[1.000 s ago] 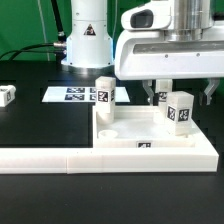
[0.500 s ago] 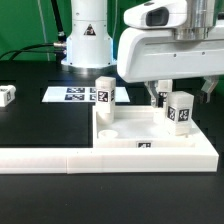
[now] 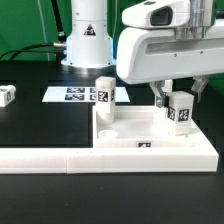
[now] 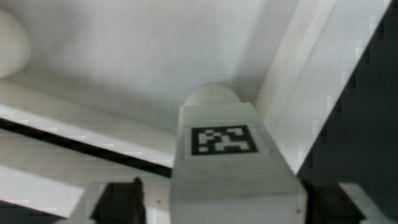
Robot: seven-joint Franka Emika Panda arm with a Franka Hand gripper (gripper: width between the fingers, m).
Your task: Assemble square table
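Observation:
The white square tabletop (image 3: pixel 150 135) lies at the front, its rim up. One tagged white leg (image 3: pixel 181 110) stands upright in its corner at the exterior view's right. My gripper (image 3: pixel 181 98) hangs over that leg with a finger (image 3: pixel 159 98) on each side and small gaps showing, so it is open around the leg. In the wrist view the leg (image 4: pixel 222 140) fills the space between the dark fingers (image 4: pixel 121 200) of the gripper (image 4: pixel 221 205), with the tabletop (image 4: pixel 125 50) behind. A second leg (image 3: pixel 104 93) stands at the tabletop's far corner at the exterior view's left.
The long white L-shaped border bar (image 3: pixel 40 158) runs along the front, against the tabletop. The marker board (image 3: pixel 68 95) lies behind. Another loose leg (image 3: pixel 6 95) lies at the exterior view's far left. The robot base (image 3: pixel 88 40) stands at the back.
My gripper has started closing around the leg. The leg has barely moved.

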